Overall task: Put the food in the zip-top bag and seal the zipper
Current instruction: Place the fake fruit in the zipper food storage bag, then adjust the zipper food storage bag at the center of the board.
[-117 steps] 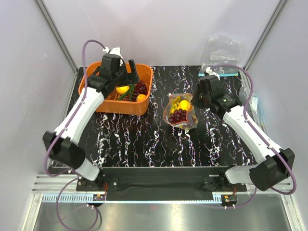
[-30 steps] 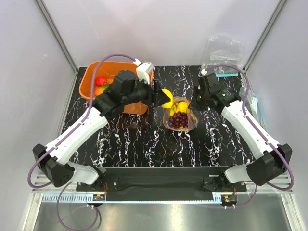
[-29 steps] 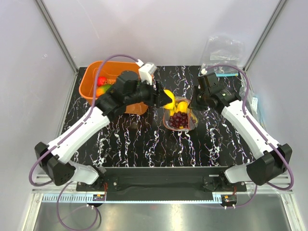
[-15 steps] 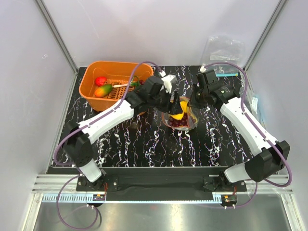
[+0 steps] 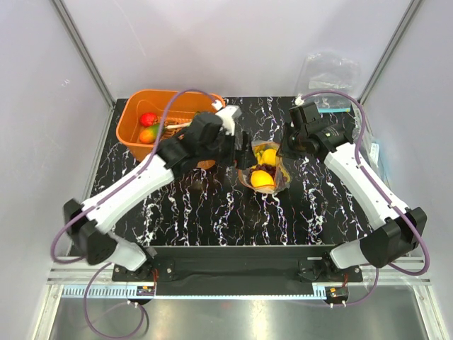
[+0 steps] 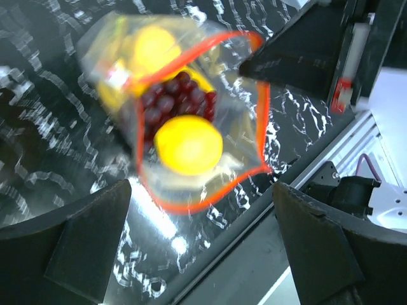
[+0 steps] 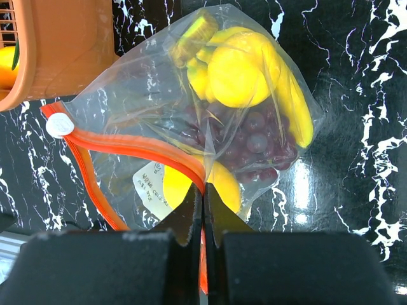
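the wide open left tool (image 6: 202,190) hangs over the open bag (image 7: 133,108), and the right tool (image 7: 203,190) pinches its red strip (image 7: 140,149).

Both arms reach inward, left gripper (image 6: 202,187) spread wide, right gripper (image 7: 202,190) pinched tight

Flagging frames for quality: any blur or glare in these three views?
Left wrist view: the zip-top bag and table are smeared by blur. Right wrist view: sharp, with a bright glare patch on the glossy table beside the bag. Top view: sharp except for the blurred left arm, evenly lit, no strong glare.
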{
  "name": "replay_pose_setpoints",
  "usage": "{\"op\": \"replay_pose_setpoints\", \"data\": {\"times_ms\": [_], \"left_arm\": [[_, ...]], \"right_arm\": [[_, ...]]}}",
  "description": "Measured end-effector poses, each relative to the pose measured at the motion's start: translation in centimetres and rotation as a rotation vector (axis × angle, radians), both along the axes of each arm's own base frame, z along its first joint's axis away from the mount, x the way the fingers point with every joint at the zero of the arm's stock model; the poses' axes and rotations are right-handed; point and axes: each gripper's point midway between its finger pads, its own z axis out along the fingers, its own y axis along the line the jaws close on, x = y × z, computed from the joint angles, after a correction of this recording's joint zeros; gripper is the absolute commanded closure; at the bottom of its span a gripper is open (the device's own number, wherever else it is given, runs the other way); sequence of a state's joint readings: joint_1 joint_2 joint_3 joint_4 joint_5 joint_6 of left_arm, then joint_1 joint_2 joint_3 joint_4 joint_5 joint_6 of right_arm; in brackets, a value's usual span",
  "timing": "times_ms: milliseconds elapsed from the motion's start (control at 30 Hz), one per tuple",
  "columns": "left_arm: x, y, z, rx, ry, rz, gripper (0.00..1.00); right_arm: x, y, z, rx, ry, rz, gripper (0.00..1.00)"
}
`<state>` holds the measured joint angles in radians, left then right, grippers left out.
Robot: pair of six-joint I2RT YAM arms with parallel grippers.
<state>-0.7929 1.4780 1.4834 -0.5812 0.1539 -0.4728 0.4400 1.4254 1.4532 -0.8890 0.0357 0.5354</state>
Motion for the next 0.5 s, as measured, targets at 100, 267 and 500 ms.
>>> {"op": "replay_pose_setpoints", "data": {"times_ms": [100,267,500], "left_arm": [[-1.0,1.9,0.1,-0.004,-0.002,0.053,0.01],[-0.9,2.3,-3.3,0.043,0.06,0.094,0.02],[0.4,0.8,-9.8,0.146,0.186,0.113,0.48]], "right_arm": [[0.0,0.0,0.0,0.0,0.001,0.0,1.0],[0.0,0.1,0.0,0.002,0.001,0.003,1.0],[0.0,0.0,0.0,-0.002,0.0,0.009,1.0]]}}
